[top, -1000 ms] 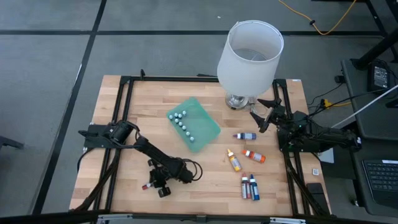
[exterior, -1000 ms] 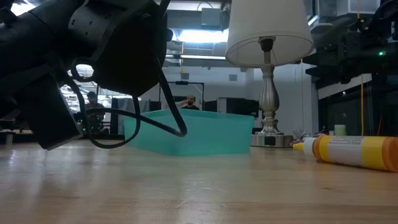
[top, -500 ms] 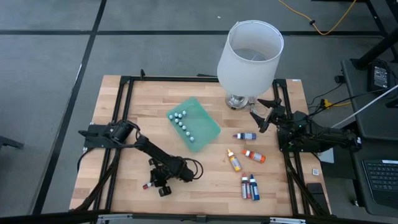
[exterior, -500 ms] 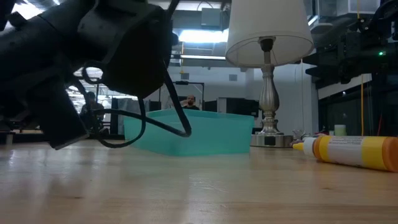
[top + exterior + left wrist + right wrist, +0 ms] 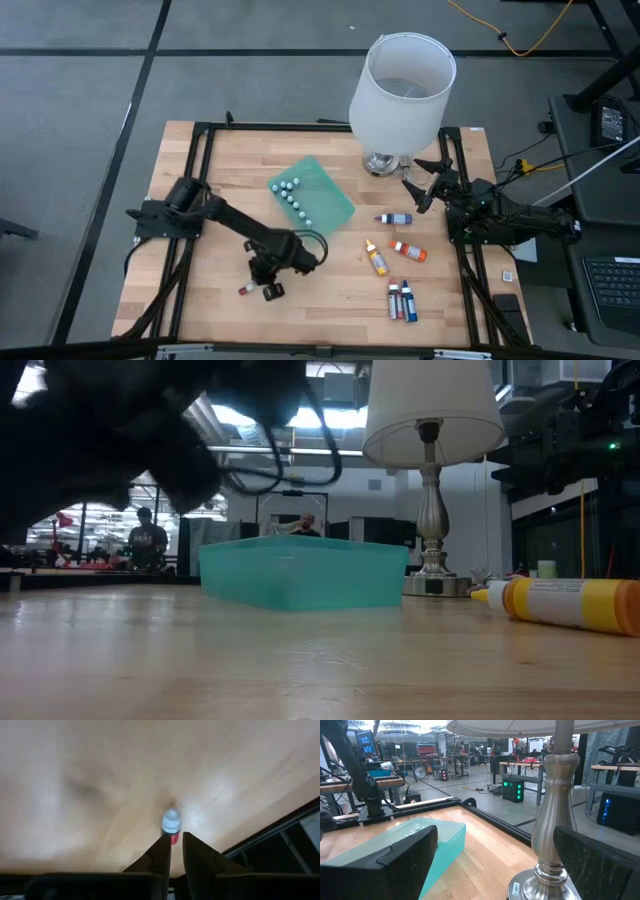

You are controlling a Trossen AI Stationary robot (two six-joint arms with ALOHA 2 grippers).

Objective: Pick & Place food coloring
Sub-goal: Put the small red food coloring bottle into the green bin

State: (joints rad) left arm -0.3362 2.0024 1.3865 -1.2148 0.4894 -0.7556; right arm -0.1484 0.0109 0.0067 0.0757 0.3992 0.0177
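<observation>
My left gripper (image 5: 258,288) hangs over the table's near left part, shut on a small red food coloring bottle (image 5: 245,290) with a white cap (image 5: 171,822). More food coloring bottles lie on the wood to the right: a purple one (image 5: 395,218), a red-orange one (image 5: 408,250), an orange one (image 5: 376,259) and a pair side by side (image 5: 401,300). Tiny white-capped bottles (image 5: 293,193) sit in the green tray (image 5: 322,212). My right gripper (image 5: 424,186) rests open at the right edge beside the lamp base. My left gripper pinches the bottle's red body (image 5: 174,838) between its two fingers. The bottle lies along the fingers, and its white cap end sticks out past the fingertips. The fingers slant down toward the table. The bottle casts a shadow on the wood below, apart from it.
A lamp with a big white shade (image 5: 402,88) stands at the far right on a silver base (image 5: 555,865). The table's black frame rails (image 5: 190,210) run along both sides. Bare wood lies between the tray and the near edge.
My left gripper has risen, staying shut, and gone a little toward the table's right edge. The red bottle has come up off the wood with it. In the low view the arm has climbed clear of the tray's front.
</observation>
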